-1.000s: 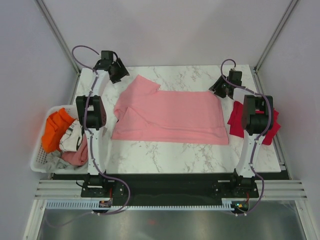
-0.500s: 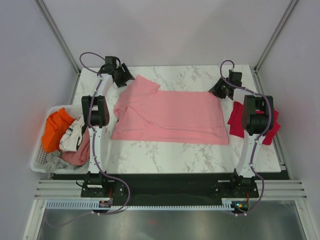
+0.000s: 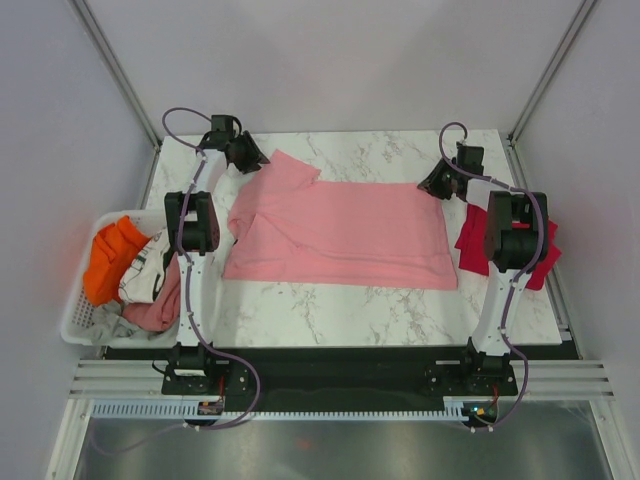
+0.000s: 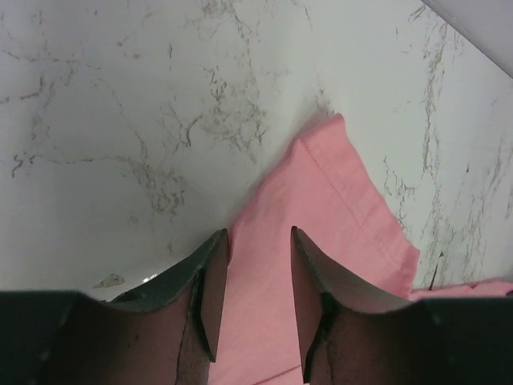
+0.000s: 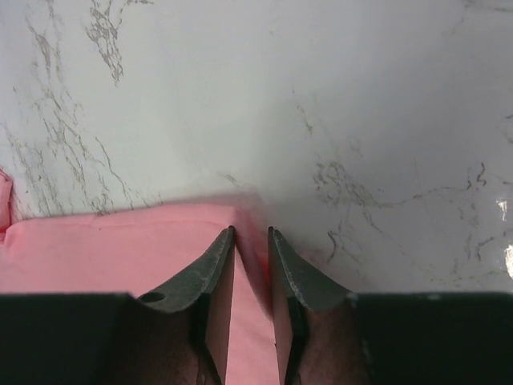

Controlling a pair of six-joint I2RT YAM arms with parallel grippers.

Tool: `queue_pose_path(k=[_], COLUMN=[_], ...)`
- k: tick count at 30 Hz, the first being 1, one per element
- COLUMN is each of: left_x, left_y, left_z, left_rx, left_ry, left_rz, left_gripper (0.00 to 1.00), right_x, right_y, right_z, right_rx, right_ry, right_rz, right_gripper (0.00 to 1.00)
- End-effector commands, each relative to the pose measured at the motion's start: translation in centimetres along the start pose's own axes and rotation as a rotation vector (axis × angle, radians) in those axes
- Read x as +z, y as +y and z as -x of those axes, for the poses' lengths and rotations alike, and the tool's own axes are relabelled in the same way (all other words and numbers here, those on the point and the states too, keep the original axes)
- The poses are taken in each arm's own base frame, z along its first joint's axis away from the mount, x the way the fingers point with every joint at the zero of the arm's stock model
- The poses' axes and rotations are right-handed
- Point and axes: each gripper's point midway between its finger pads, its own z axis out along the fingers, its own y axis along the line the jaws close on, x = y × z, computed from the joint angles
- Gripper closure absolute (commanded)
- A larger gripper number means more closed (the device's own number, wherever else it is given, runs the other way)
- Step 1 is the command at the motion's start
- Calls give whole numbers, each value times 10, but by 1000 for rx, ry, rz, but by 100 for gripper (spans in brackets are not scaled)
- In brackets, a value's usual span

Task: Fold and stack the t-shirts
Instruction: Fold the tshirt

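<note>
Here, a light pink cloth t-shirt lies on the marble desk, a crimson cloth t-shirt right of it; left pincer apart astride its far-left sleeve, right pincer nearly together at its far-right corner, grip uncertain; both should pinch deep, then lift evenly.

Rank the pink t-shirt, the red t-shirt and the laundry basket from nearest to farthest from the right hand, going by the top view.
1. pink t-shirt, in the middle; its far right corner lies at the right hand.
2. red t-shirt, on the right side, partly under the right arm.
3. laundry basket, far left, across the whole scene.
</note>
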Motion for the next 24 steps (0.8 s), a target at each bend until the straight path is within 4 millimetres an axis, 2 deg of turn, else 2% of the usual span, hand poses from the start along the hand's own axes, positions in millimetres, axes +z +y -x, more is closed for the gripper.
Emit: queue_pose_path(k=[1,2,4,6,7,9,10,12,18,20,21,24], left_x=[5,6,6,7,7,5,4,3,-3,-8,-16,-25], left_y=[1,0,-1,-3,-3,-4,-4,-5,-8,-9,-17,-18], left_z=[-8,-10,-11,-12,-12,-11,-10,-9,-4,-3,3,0], left_rx=[-16,-18,-22,-24,-21,-17,-15,-12,4,9,21,31], left_ry=[32,37,43,51,52,49,48,44,23,19,0,-8], left_rz=[-12,-19,-26,-40,-43,-44,-42,-47,-53,-59,-74,-84], left_gripper=[57,58,60,65,75,88,90,94,98,98,98,98], right_x=[-9,-9,-9,-11,-11,-12,-12,-12,-13,-15,-17,-21], right_y=[-12,-12,-11,-9,-9,-8,-7,-5,0,1,3,4], right_z=[-14,-15,-13,-11,-10,-8,-7,-6,-3,-1,0,3], right_rx=[-20,-21,-26,-30,-34,-35,-34,-34,-32,-31,-35,-39], right_ry=[40,42,42,36,34,30,27,25,17,12,5,-7], right_rz=[-61,-60,-58,-56,-55,-53,-51,-46,-30,-25,-21,-25], right_gripper=[70,76,77,82,88,94,98,100,100,100,100,100])
